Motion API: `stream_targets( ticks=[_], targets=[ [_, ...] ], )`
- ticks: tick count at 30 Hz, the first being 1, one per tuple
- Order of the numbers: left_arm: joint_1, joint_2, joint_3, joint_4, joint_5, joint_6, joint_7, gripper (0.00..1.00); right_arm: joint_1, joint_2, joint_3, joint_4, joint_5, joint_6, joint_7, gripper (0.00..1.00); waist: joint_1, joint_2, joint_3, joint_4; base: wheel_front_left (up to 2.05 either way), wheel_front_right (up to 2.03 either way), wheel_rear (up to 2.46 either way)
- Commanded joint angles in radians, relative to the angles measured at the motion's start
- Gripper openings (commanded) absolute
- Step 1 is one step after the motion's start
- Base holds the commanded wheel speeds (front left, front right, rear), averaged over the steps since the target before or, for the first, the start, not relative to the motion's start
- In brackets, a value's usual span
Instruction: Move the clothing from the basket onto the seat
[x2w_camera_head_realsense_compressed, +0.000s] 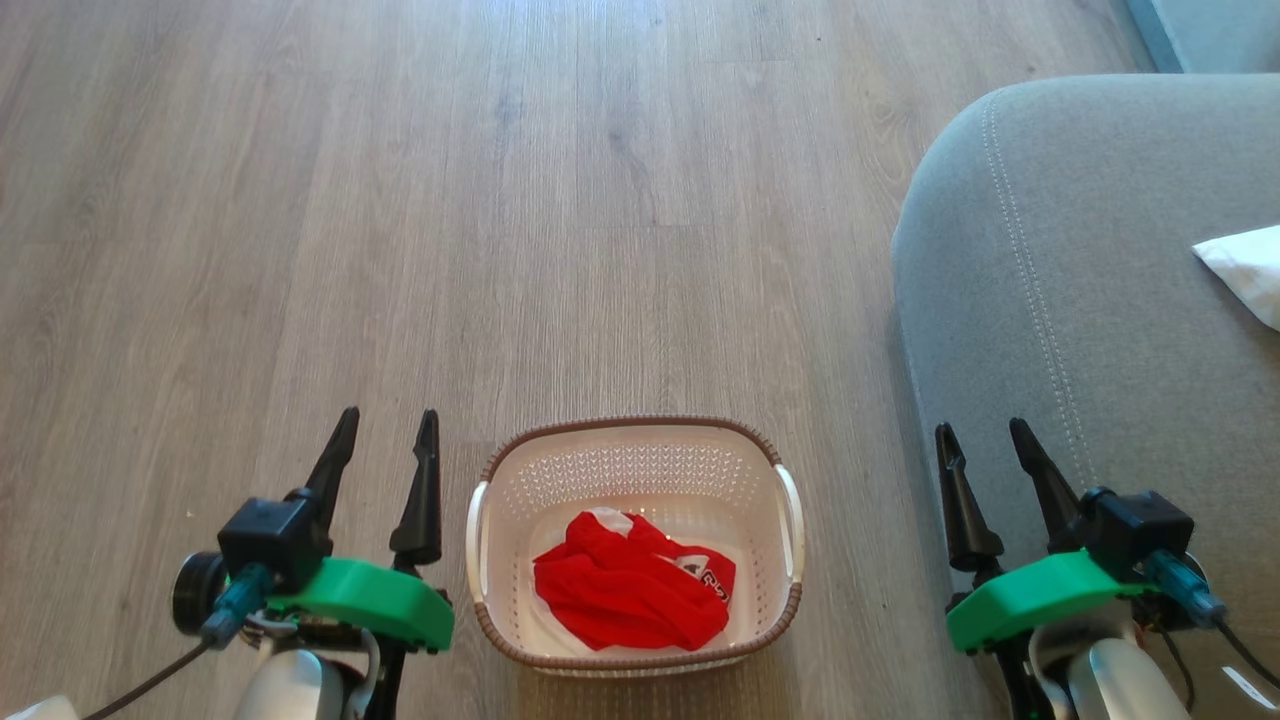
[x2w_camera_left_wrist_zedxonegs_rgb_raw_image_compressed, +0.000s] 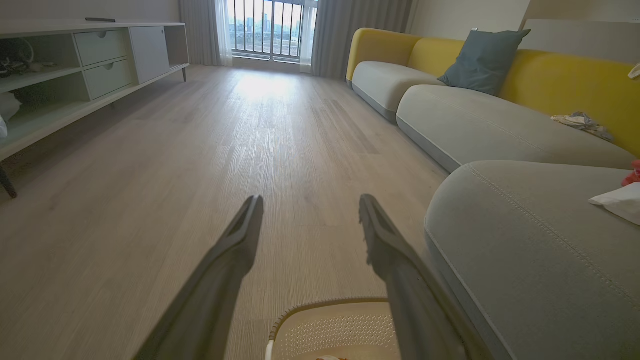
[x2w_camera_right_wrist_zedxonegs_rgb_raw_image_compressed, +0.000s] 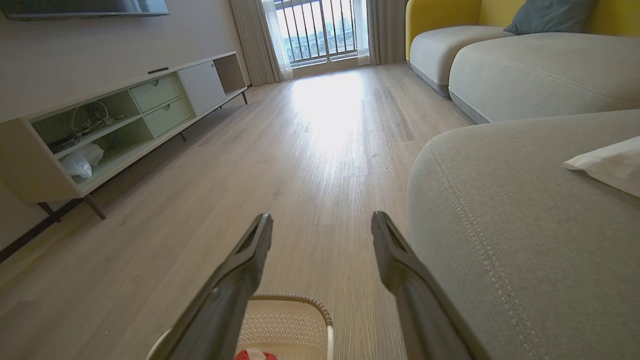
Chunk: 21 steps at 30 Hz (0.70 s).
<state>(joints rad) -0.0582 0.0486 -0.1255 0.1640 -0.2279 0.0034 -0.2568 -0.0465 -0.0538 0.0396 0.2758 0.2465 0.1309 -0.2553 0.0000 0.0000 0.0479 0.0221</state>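
Note:
The clothing (x2w_camera_head_realsense_compressed: 628, 584), a crumpled red garment with a bit of white and a small logo, lies in the cream basket (x2w_camera_head_realsense_compressed: 636, 433) on the wooden floor, between my two arms. The basket's far rim also shows in the left wrist view (x2w_camera_left_wrist_zedxonegs_rgb_raw_image_compressed: 325, 303) and the right wrist view (x2w_camera_right_wrist_zedxonegs_rgb_raw_image_compressed: 295, 299). The grey seat (x2w_camera_head_realsense_compressed: 1080, 260) rises at the right, with a white piece of fabric (x2w_camera_head_realsense_compressed: 1245, 266) lying on it. My left gripper (x2w_camera_head_realsense_compressed: 385, 425) is open left of the basket, holding nothing. My right gripper (x2w_camera_head_realsense_compressed: 985, 435) is open at the seat's front edge, also holding nothing.
Bare wooden floor (x2w_camera_head_realsense_compressed: 560, 200) stretches ahead. A long low cabinet (x2w_camera_left_wrist_zedxonegs_rgb_raw_image_compressed: 75, 75) lines the left wall. More sofa sections with yellow backs (x2w_camera_left_wrist_zedxonegs_rgb_raw_image_compressed: 560, 75) and a blue cushion (x2w_camera_left_wrist_zedxonegs_rgb_raw_image_compressed: 480, 60) run along the right, toward a balcony window (x2w_camera_left_wrist_zedxonegs_rgb_raw_image_compressed: 272, 27).

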Motion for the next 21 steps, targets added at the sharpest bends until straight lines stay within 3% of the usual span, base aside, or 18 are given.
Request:
stream_targets(
  ticks=[1, 21],
  targets=[
    [-0.039, 0.002, 0.030, -0.030, 0.002, 0.001, -0.005, 1.00, -0.021, 0.003, 0.022, -0.032, 0.004, 0.000, -0.006, 1.00, 0.0000, 0.0000, 0.000, 0.000, 0.00, 0.00, 0.00],
    [-0.035, 0.002, 0.020, -0.038, 0.017, 0.005, -0.005, 1.00, -0.022, 0.003, 0.013, -0.036, -0.002, 0.000, -0.006, 1.00, 0.0000, 0.0000, -0.002, 0.000, 0.00, 0.00, 0.00]
  ],
)
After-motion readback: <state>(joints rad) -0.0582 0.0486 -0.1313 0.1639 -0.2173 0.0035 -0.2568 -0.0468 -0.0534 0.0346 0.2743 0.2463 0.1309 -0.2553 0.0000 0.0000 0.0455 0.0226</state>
